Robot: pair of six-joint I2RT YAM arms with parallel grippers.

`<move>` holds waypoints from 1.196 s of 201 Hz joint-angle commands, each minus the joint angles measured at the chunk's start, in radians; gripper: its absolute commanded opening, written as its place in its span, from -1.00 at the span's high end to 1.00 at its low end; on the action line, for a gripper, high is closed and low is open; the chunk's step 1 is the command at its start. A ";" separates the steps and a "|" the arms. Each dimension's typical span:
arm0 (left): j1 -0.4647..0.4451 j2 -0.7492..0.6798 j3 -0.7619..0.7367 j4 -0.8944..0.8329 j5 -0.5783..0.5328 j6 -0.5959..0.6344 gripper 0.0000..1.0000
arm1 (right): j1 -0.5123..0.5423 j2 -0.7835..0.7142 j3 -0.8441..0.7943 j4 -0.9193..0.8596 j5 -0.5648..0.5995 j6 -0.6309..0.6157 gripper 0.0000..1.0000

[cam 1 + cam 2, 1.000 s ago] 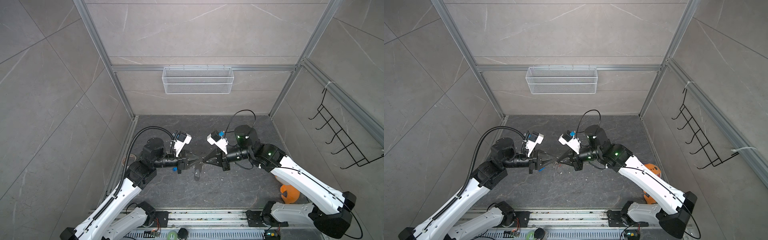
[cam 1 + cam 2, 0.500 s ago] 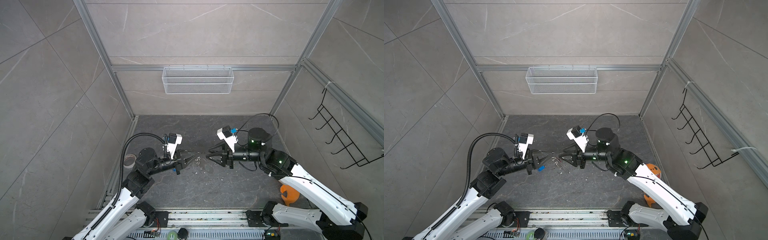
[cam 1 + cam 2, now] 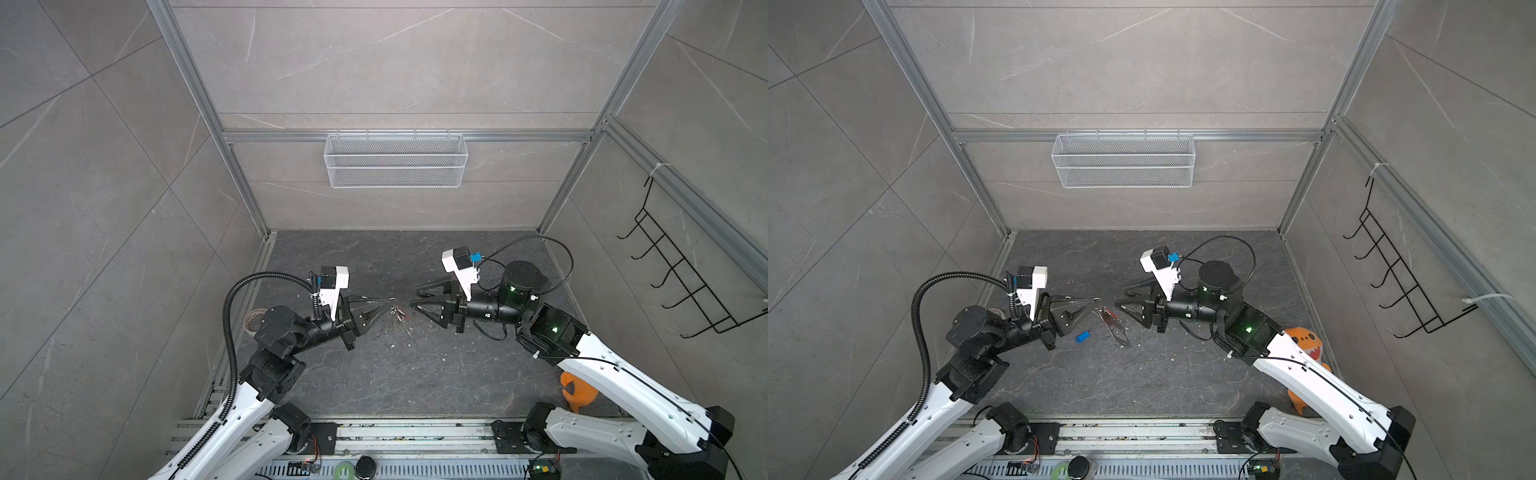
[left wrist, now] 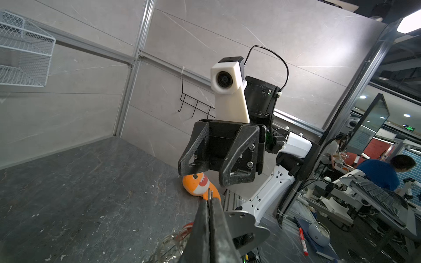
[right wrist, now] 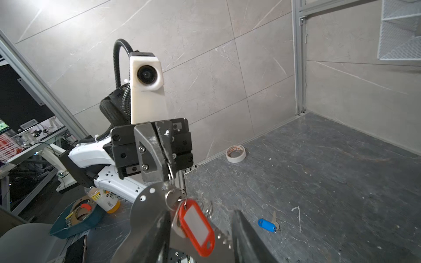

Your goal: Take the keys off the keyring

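right gripper point(image 4: 208, 175) just let go and backed off, jaws part-open and empty, so the keyring point(image 5: 174, 198) with the red key point(image 5: 197, 227) now hangs lower-centre from the clamped-shut left gripper point(image 5: 168, 165) alone; blue key point(image 5: 266, 225) already off, lower right on the floor point(image 5: 330, 182).

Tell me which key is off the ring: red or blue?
The blue key: it lies alone on the table, while the red key hangs from the ring pinched in the left pincer.
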 commanded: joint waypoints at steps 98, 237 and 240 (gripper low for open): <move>-0.001 -0.021 0.019 0.120 0.094 -0.024 1.00 | 0.052 0.030 0.001 0.106 -0.100 0.023 0.16; 0.000 -0.020 0.013 0.119 0.070 -0.034 1.00 | 0.087 0.078 -0.006 0.221 -0.095 0.099 0.39; -0.001 -0.019 0.014 0.118 0.069 -0.034 1.00 | 0.088 0.078 -0.006 0.221 -0.096 0.101 0.41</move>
